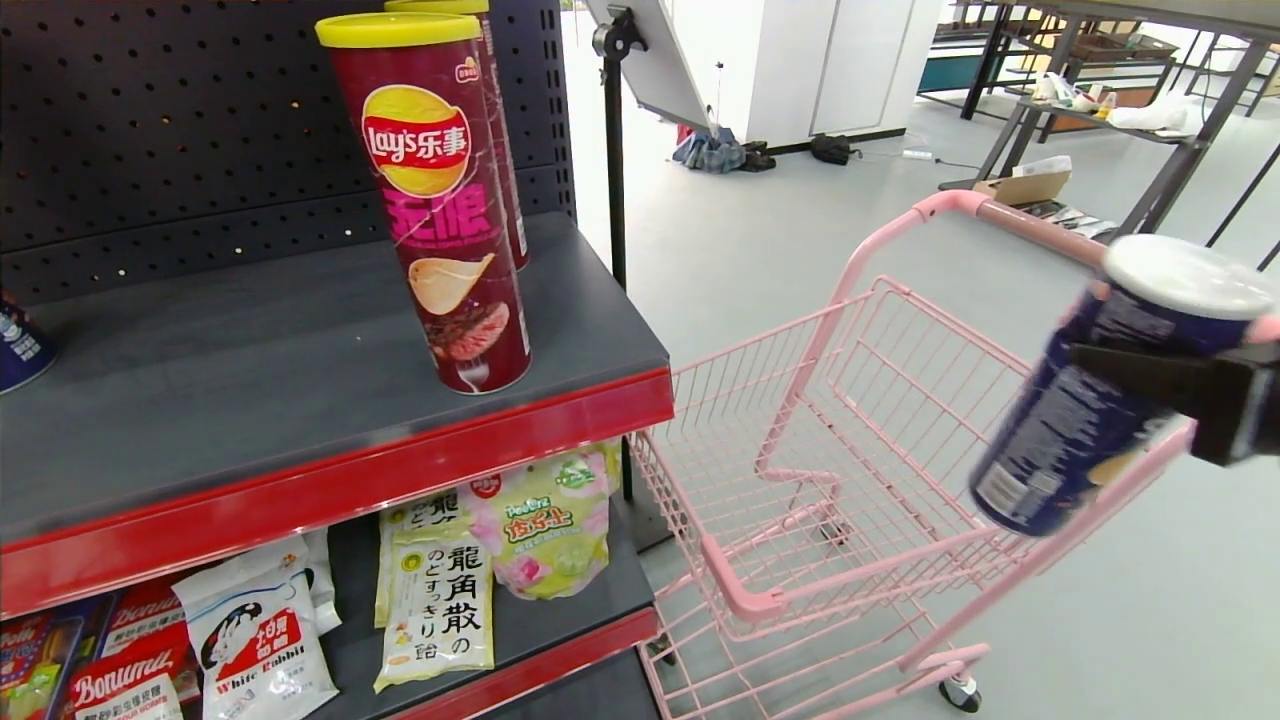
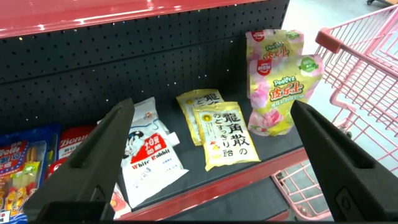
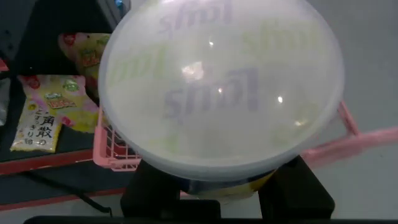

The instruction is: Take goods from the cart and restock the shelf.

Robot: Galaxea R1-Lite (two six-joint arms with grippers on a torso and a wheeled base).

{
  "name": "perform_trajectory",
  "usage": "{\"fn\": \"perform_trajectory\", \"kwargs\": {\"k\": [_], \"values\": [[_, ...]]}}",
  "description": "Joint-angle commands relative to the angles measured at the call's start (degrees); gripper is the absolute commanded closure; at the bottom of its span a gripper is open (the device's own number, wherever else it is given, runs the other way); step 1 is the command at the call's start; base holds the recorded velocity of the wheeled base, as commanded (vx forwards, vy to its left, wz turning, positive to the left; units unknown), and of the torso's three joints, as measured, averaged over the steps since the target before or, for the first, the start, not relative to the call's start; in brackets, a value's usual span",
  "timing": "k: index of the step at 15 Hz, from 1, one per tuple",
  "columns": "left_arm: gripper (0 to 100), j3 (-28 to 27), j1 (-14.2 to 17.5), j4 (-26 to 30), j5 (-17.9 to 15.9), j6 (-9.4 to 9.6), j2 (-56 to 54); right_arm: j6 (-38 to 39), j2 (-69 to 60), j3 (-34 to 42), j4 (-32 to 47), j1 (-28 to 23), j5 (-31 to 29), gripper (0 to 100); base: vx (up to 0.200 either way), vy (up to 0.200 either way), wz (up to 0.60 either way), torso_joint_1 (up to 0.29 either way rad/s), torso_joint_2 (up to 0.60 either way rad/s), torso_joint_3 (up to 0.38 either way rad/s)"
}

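My right gripper (image 1: 1175, 350) is shut on a dark blue chip can (image 1: 1070, 420) with a clear white lid (image 3: 221, 81). The can hangs tilted in the air above the far side of the pink cart (image 1: 830, 330), well right of the shelf. The cart's basket looks bare. On the upper shelf board (image 1: 250, 370) a tall maroon chip can (image 1: 450, 210) with a yellow lid stands upright, a second one close behind it. My left gripper (image 2: 208, 168) is open and holds nothing, facing the lower shelf with its snack bags (image 2: 227, 134).
The edge of a blue can (image 1: 18, 345) shows at the far left of the upper board, with bare board between it and the maroon cans. Snack bags (image 1: 440, 590) lie on the lower shelf. A stand pole (image 1: 614, 150) rises just behind the shelf's right end.
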State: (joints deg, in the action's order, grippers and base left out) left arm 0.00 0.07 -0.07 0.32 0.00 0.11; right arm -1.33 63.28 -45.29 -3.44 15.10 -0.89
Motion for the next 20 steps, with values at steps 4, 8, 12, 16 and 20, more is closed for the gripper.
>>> {"fn": "perform_trajectory", "kwargs": {"k": [4,8,12,16,20], "values": [[0,0.0,-0.1,0.0,0.0,0.00,0.0,0.0,-33.0,7.8,23.0,-9.9,-3.8,100,0.000,0.000,0.00,0.000,0.00,0.000],[0,0.0,0.0,0.0,0.0,0.00,0.0,-1.4,-34.0,9.3,22.9,-10.1,-4.2,100,0.000,0.000,0.00,0.000,0.00,0.000],[0,0.0,0.0,0.0,0.0,0.00,0.0,-2.5,-33.3,9.1,22.4,-9.7,-3.9,100,0.000,0.000,0.00,0.099,-0.33,-0.225],[0,0.0,0.0,0.0,0.0,0.00,0.0,-2.6,-30.7,9.1,19.3,-9.7,-3.8,100,0.000,0.000,0.00,0.182,-0.54,-0.365],[0,0.0,0.0,0.0,0.0,0.00,0.0,-2.6,-29.7,9.1,18.6,-9.7,-3.7,100,0.000,0.000,0.00,0.220,-0.58,-0.367]]}}
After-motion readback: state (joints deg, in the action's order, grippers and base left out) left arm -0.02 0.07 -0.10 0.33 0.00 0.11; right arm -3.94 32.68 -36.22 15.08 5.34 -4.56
